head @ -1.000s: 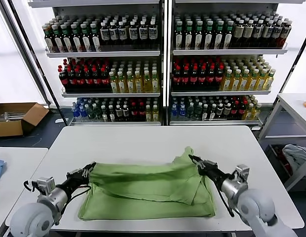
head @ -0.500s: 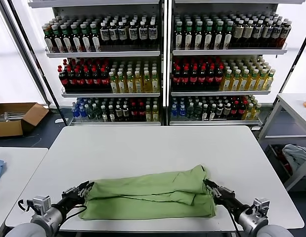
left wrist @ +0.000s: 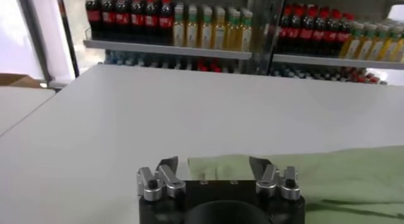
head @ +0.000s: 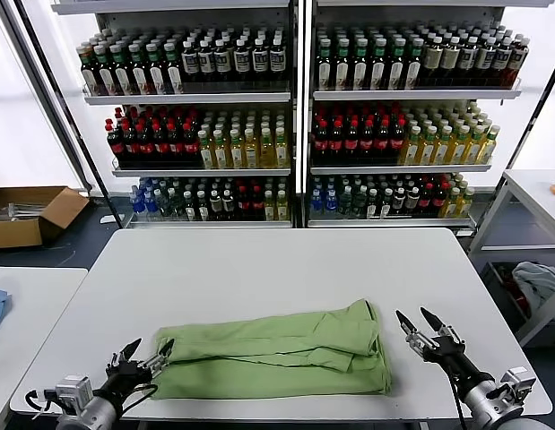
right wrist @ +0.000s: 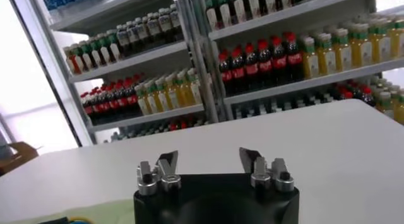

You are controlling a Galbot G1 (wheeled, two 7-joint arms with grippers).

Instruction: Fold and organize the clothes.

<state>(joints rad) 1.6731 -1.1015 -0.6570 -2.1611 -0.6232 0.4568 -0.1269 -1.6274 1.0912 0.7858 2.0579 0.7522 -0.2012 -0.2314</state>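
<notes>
At the near edge of the white tabletop (head: 259, 269), both grippers sit low, one at each end of the garment. Left gripper (head: 148, 350): fingers spread apart, nothing between them, tips just beside the left end of the green polo shirt (head: 281, 349); whether they touch the fabric cannot be told. In the left wrist view the same gripper (left wrist: 214, 164) shows its two fingers wide apart with the green fabric (left wrist: 315, 178) lying flat just past them. Right gripper (head: 420, 320): fingers also parted, empty, standing clear of the shirt's right edge with bare tabletop between. In the right wrist view this gripper (right wrist: 208, 157) points over open white tabletop (right wrist: 328, 143), and only a sliver of green shows at one corner.

The polo shirt lies folded into a long band across the near part of the tabletop, running left to right, with a raised fold and creases toward its right end. Neither gripper holds it.

Beyond the far edge of the tabletop: tall shelves (head: 295, 94) packed with rows of bottles. Far left on the floor, a cardboard box (head: 30, 213).
</notes>
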